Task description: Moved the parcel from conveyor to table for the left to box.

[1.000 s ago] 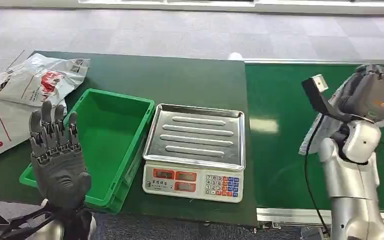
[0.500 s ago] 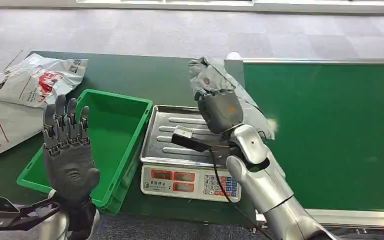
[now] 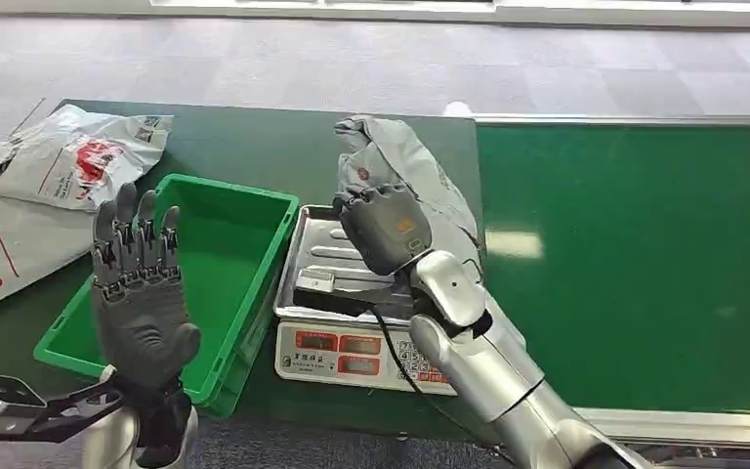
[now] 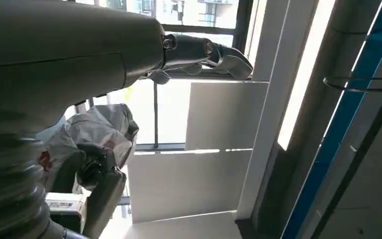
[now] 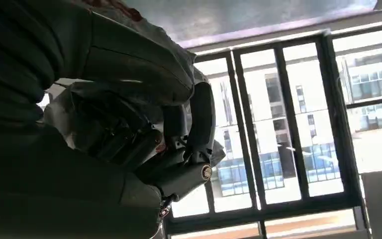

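Note:
A grey plastic parcel (image 3: 400, 166) with a small red mark hangs in the air over the metal tray of the scale (image 3: 337, 278). My right hand (image 3: 383, 225) grips it from the near side, fingers wrapped round the bag; the right wrist view shows those fingers (image 5: 199, 124) closed on the crumpled grey parcel (image 5: 79, 114). My left hand (image 3: 137, 283) stands upright with its fingers apart, holding nothing, over the near left corner of the green box (image 3: 244, 293). In the left wrist view the parcel (image 4: 99, 129) and my right hand (image 4: 97, 164) appear beyond my left hand (image 4: 129, 45).
Several white printed mail bags (image 3: 39, 176) lie at the table's far left. The scale's keypad (image 3: 361, 362) faces the near table edge. The green conveyor belt (image 3: 635, 254) runs along the right side, with its metal rail (image 3: 645, 420) in front.
My right arm swung the parcel from the conveyor leftward to above the scale tray and a little further toward the box. My left hand shifted slightly right, still raised.

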Available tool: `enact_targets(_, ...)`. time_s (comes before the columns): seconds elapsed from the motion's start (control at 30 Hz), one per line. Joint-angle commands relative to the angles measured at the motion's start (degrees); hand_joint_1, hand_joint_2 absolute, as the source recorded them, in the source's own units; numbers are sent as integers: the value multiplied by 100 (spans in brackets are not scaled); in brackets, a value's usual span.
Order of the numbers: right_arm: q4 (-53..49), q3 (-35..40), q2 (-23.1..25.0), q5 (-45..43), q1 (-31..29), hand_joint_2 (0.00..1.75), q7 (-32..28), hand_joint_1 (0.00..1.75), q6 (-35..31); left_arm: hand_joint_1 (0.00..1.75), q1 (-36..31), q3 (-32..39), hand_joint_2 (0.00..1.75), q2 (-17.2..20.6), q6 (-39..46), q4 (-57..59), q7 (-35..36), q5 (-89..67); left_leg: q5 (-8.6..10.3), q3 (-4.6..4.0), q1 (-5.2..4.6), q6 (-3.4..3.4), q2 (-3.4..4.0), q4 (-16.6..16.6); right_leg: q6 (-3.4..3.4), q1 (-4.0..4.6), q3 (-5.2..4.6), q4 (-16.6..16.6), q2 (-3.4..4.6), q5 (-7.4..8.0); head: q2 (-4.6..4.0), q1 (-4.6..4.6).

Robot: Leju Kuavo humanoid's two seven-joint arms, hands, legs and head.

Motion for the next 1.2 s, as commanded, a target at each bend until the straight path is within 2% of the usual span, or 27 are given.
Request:
enact_targets(0.03,1107,564,179,-312,-675,175,84,0,166,0,-263,61,175,-33,43,296,11,32,-1,27,4,1,7,-13,-7,6,26,-15,4,2,0,-2)
enact_targets(0.2,1383,437,291,-1051,-734,175,-150,0,443,0,-218,24,175,13,108,244,11,50,0,10,0,2,3,-5,-2,-1,11,-5,1,1,0,-2)
enact_targets(0.37,1383,437,291,-1051,-734,175,-150,0,443,0,-218,24,175,13,108,244,11,50,1,29,4,3,-4,-15,-6,2,36,-20,-9,1,0,0)
enact_targets(0.4,1383,437,291,-1051,-734,175,-150,0,443,0,-218,24,175,13,108,244,11,50,0,9,0,2,-1,-2,-2,-4,13,-3,-5,-1,0,-2)
enact_targets(0.7,1383,437,291,-1051,-734,175,-150,0,443,0,-218,24,175,13,108,244,11,50,1,8,1,2,-4,-1,-3,-2,13,-4,-7,0,0,-2)
enact_targets(0.73,1383,437,291,-1051,-734,0,-150,0,443,0,-218,24,175,13,108,244,11,50,0,16,2,2,-5,-4,-5,-1,22,-8,-9,-1,0,-2)
enact_targets(0.93,1254,316,124,-1359,-707,0,-183,0,490,0,-186,-28,175,38,201,177,11,-27,2,9,3,3,-11,-1,-2,0,18,-7,-15,-1,0,-2)
enact_targets(1.03,961,102,-12,-1811,-702,0,-420,0,429,0,-79,-15,175,57,192,93,11,-6,1,17,4,4,-12,-5,-3,1,27,-13,-17,-2,0,-2)
enact_targets(1.17,-344,-391,-282,-2700,-392,0,-845,0,336,0,29,29,175,34,322,-25,11,-168,1,15,4,5,-19,-5,-3,0,28,-14,-24,-3,0,-2)
enact_targets(1.2,-1581,-921,-408,-3192,90,0,-1158,0,-670,0,-128,-931,175,616,2482,111,11,-2328,0,15,4,7,-25,-3,-4,0,30,-13,-30,-7,0,0)
